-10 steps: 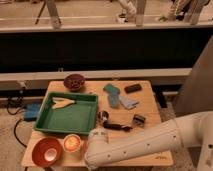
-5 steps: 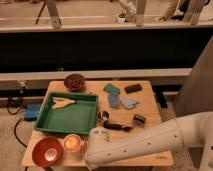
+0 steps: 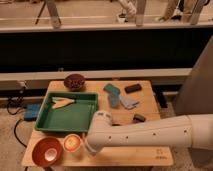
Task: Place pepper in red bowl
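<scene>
The white arm (image 3: 150,134) entered from the right edge of the frame and ran leftward across the lower part of the wooden table (image 3: 145,156), ending at a bulky wrist just right of the small white cup (image 3: 71,142). The gripper (image 3: 86,145) sat at that end, in the lower centre-left, but the arm's own bulk covered it, so I could not tell whether it was grasping anything. The pepper was nowhere plainly visible; it may have been hidden at the gripper, though that is only a guess. The red bowl (image 3: 46,151) stood at the lower left of the frame, left of the gripper, with the cup between them, so any placing move would need to carry further left, past the cup. The bowl's inside showed only its pale centre patch. Above lay the green tray (image 3: 67,120) holding a pale yellow piece (image 3: 62,102); a dark maroon bowl (image 3: 74,81) stood at the table's far edge.
</scene>
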`<state>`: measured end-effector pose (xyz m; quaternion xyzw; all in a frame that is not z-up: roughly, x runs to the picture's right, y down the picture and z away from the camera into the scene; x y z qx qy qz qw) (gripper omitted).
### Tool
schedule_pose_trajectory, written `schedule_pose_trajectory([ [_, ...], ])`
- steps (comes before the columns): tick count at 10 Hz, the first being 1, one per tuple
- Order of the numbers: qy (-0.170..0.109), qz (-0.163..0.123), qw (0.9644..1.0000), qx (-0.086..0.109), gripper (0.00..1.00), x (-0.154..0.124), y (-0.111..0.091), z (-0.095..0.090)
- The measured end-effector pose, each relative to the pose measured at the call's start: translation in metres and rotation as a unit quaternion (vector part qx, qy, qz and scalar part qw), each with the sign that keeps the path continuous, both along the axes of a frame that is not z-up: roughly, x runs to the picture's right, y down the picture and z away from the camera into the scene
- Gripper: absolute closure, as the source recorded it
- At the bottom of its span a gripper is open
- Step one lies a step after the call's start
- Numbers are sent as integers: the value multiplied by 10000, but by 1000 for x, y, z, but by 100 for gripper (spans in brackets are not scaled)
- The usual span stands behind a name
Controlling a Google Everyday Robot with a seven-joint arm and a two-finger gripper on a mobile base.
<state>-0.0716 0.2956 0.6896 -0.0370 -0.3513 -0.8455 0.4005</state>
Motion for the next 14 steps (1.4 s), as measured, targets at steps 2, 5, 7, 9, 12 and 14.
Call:
schedule_pose_trajectory([
  [2, 153, -3, 9998, 96, 99, 12, -10, -5],
  [5, 258, 179, 9990, 310, 99, 36, -32, -22],
  [7, 195, 319, 9982, 466, 99, 52, -46, -34],
  [9, 62, 412, 9974, 591, 99, 57, -59, -48],
  [12, -231, 401, 9965, 698, 99, 49, -70, -60],
  [14, -573, 381, 9952, 696, 99, 33, -73, -66],
])
